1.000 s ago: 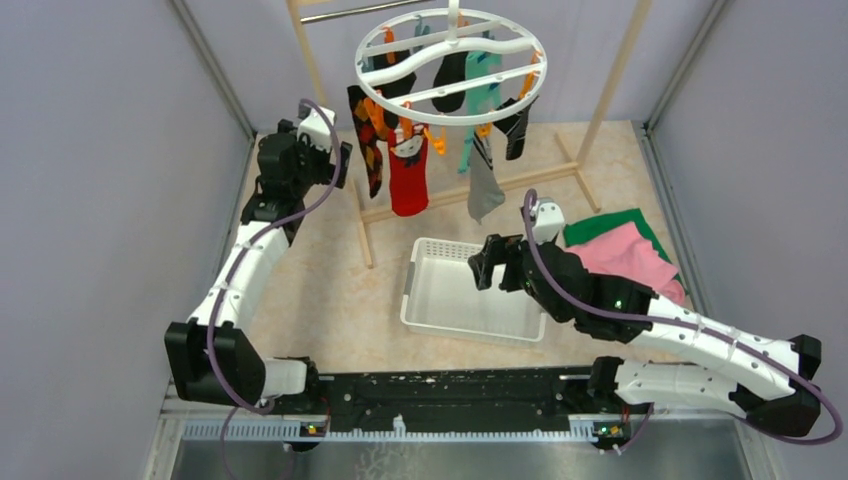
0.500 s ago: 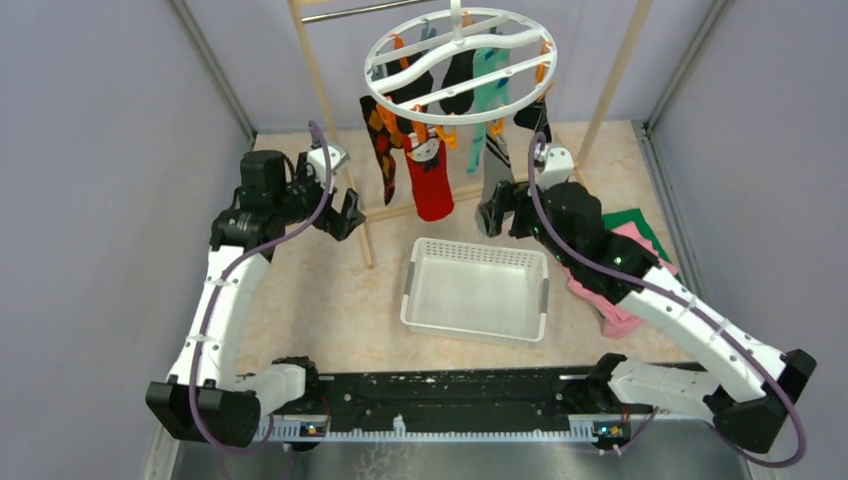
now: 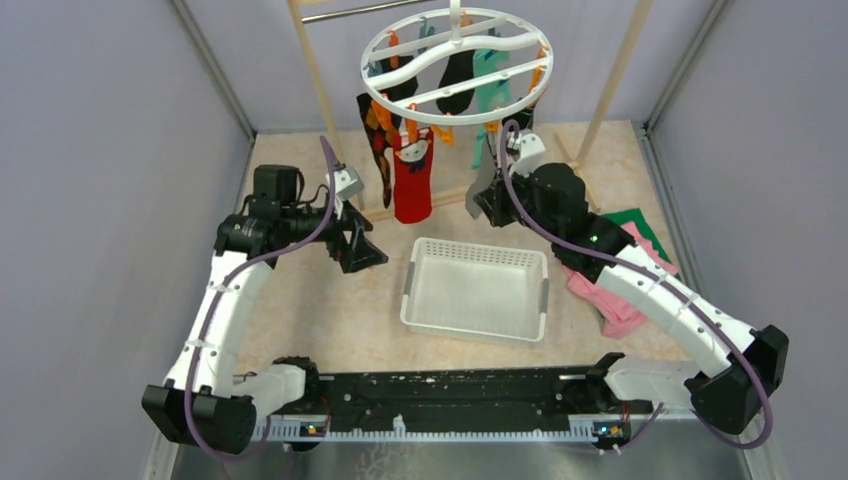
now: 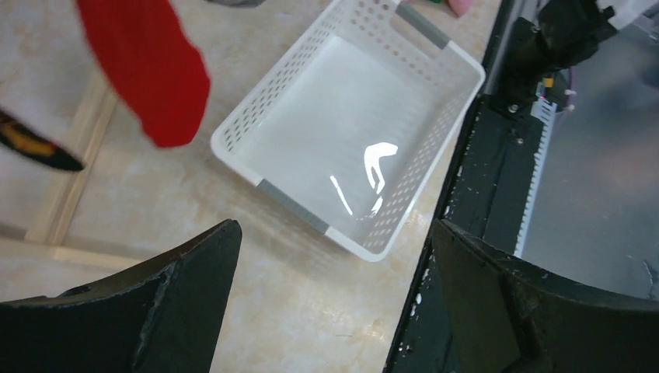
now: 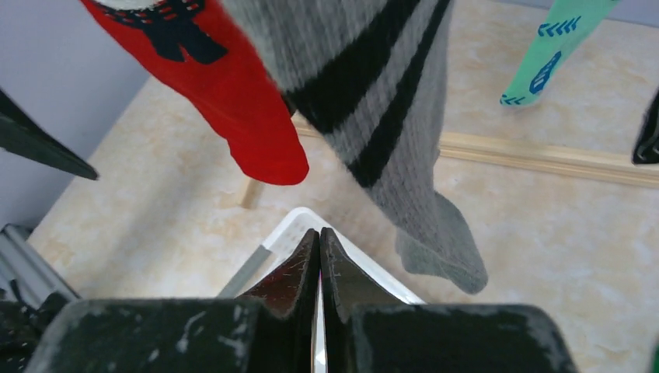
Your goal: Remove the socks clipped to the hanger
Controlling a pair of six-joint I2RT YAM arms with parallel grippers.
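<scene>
The white ring hanger (image 3: pixel 455 60) hangs from the rack with several socks clipped to it. A red sock (image 3: pixel 412 185) (image 5: pixel 225 78) (image 4: pixel 151 70) and an argyle sock (image 3: pixel 378 140) hang at the left, black (image 3: pixel 455 75) and teal (image 3: pixel 487 90) (image 5: pixel 556 54) ones further back. A grey black-striped sock (image 5: pixel 388 116) hangs just past my right gripper (image 5: pixel 319 233) (image 3: pixel 487 205), whose jaws are shut with nothing between them. My left gripper (image 4: pixel 332 225) (image 3: pixel 360 250) is wide open and empty, left of the basket, below the red sock.
A white perforated basket (image 3: pixel 480 250) (image 4: pixel 233 151) sits on the table under the hanger. The wooden rack's posts (image 3: pixel 320 90) and floor bar stand behind it. Pink (image 3: pixel 620 290) and green (image 3: pixel 640 222) cloths lie at the right. The black base rail (image 3: pixel 450 395) runs along the near edge.
My right arm rose from over the basket to the grey sock and its jaws closed. My left arm swung right toward the basket, still open. The hanger swayed.
</scene>
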